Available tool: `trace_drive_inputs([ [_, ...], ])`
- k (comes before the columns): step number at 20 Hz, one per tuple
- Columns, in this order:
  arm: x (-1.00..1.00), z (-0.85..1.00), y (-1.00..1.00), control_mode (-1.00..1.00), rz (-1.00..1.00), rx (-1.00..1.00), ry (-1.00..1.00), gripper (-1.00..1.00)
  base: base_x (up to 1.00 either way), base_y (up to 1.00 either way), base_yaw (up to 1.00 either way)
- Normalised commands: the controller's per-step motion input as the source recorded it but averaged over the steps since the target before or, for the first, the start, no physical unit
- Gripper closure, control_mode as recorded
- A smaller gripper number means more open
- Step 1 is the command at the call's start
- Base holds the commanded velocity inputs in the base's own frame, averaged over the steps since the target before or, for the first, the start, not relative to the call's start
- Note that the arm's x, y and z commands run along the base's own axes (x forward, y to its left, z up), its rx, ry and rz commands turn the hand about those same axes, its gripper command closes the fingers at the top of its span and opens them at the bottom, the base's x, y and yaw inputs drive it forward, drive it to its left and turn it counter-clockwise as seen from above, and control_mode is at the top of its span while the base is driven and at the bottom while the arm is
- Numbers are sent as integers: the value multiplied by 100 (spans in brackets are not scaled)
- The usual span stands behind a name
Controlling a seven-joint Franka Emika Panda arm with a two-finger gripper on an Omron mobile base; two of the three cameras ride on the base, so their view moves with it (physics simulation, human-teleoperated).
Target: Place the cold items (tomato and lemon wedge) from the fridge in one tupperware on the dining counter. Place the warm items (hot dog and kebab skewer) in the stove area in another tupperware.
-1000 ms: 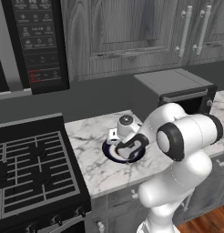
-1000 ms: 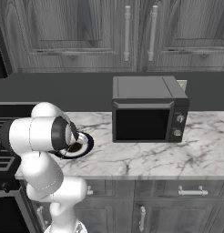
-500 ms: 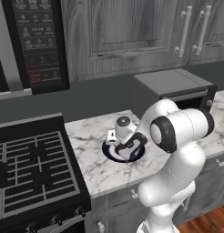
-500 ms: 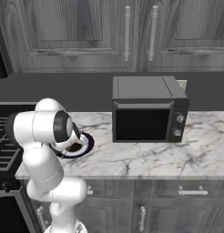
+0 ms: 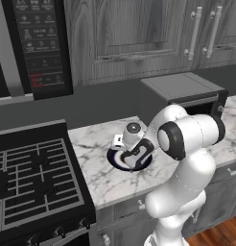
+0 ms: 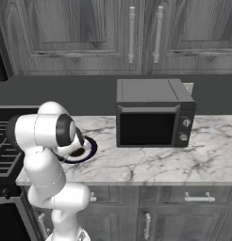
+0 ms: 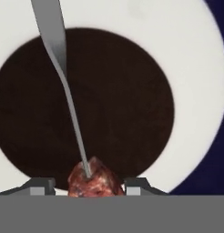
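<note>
The gripper hangs low over a plate on the marble counter between the black stove and the microwave. Its two fingertips flank a red-brown chunk of the kebab skewer; whether they press it cannot be told.

White arm folded low, elbow raised; two-finger dark gripper pointing down; its jaws close beside a red-brown chunk.
</note>
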Motion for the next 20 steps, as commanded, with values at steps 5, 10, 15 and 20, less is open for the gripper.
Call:
trace_drive_inputs([
  [5, 0, -20, 9, -100, -9, 28, -9, 100, 0, 0, 0],
  [10, 6, -16, 12, -100, -11, 23, -7, 100, 0, 0, 0],
  [15, 17, -2, 19, -100, -7, 12, 14, 100, 0, 0, 0],
  [20, 14, 0, 25, -100, -4, 3, 25, 100, 0, 0, 0],
])
